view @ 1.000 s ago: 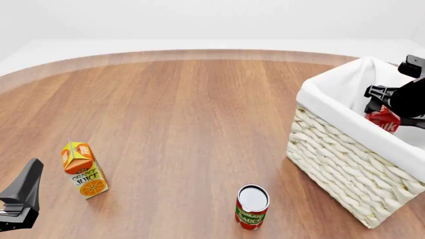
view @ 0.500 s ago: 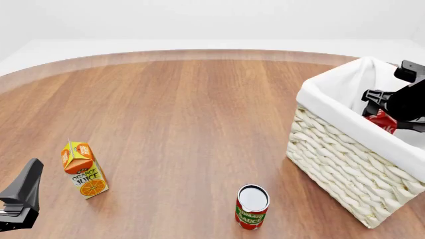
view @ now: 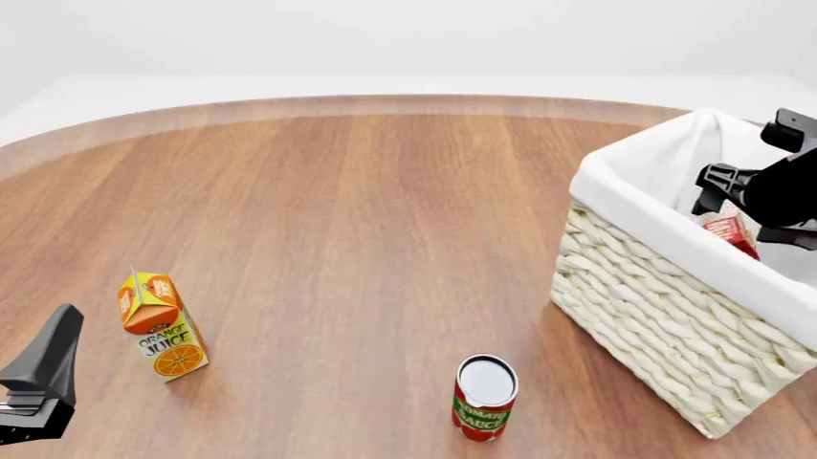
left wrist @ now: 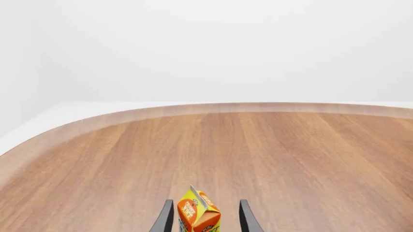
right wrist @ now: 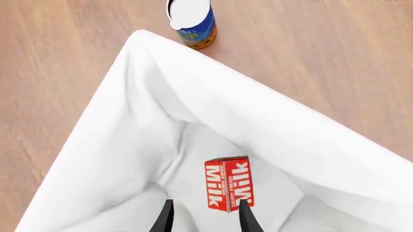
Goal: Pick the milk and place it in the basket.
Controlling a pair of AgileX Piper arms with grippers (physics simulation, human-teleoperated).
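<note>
The small red gable-top milk carton (right wrist: pixel 229 183) lies inside the pale wicker basket (view: pixel 651 306) — right jaws parted above it, holding nothing; left jaws open, idle at seven o'clock.

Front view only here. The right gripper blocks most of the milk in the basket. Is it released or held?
Observer: Released. In the right wrist view the milk lies flat on the basket lining, "Milk" lettering up, and the right gripper is open above it.
Operator: Anything behind the basket I can't see?
Observer: Yes, a blue-and-orange can with a white top stands on the table just outside one basket corner.
Operator: Left gripper state?
Observer: Open. The left wrist view shows the left gripper spread wide, with the orange juice carton framed between its tips.
</note>
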